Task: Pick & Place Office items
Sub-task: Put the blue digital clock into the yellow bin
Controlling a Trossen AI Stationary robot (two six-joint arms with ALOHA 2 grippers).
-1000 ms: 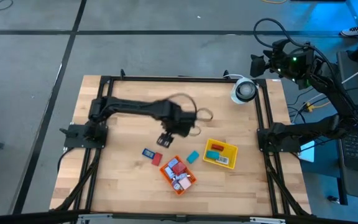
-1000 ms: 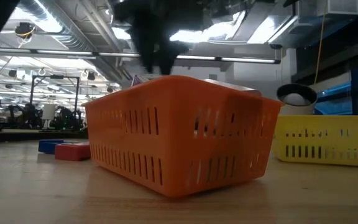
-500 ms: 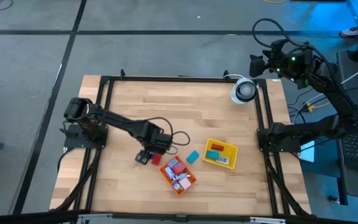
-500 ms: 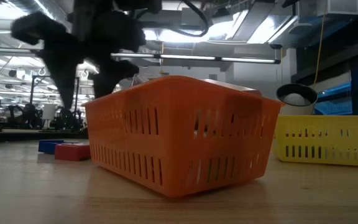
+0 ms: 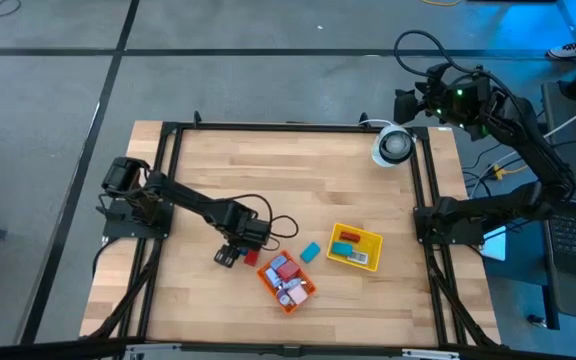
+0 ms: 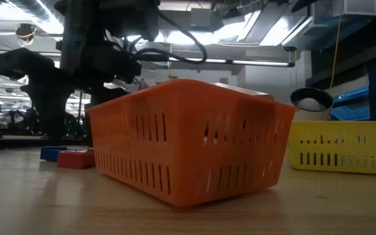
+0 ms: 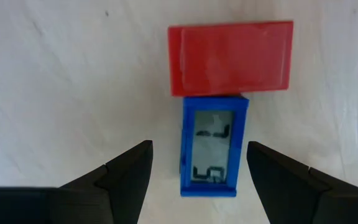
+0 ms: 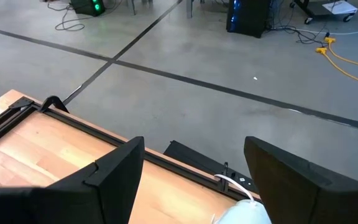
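Note:
My left gripper (image 7: 199, 149) is open and low over the table, just left of the orange basket (image 5: 288, 280). Its fingers stand on either side of a small blue piece with a grey display (image 7: 213, 146). That piece lies flat on the wood, its end against the long side of a red block (image 7: 230, 58). In the low view the blue piece (image 6: 52, 153) and red block (image 6: 77, 158) sit beside the basket. A teal piece (image 5: 310, 251) lies between the baskets. Several pieces fill the orange basket, and a few lie in the yellow basket (image 5: 354, 247). My right gripper (image 8: 194, 162) is open, raised over the far right corner.
The orange basket (image 6: 188, 140) and yellow basket (image 6: 344, 153) stand near the table's middle and right. A white round object (image 5: 392, 145) sits at the far right corner. A black frame rail (image 5: 268, 127) runs around the table. Bare wood lies toward the far and left sides.
My left gripper has moved from the table's middle toward the near left and come down over the blue piece beside the red block. The arm has folded back, its elbow now at the left edge. The pieces and baskets have stayed put.

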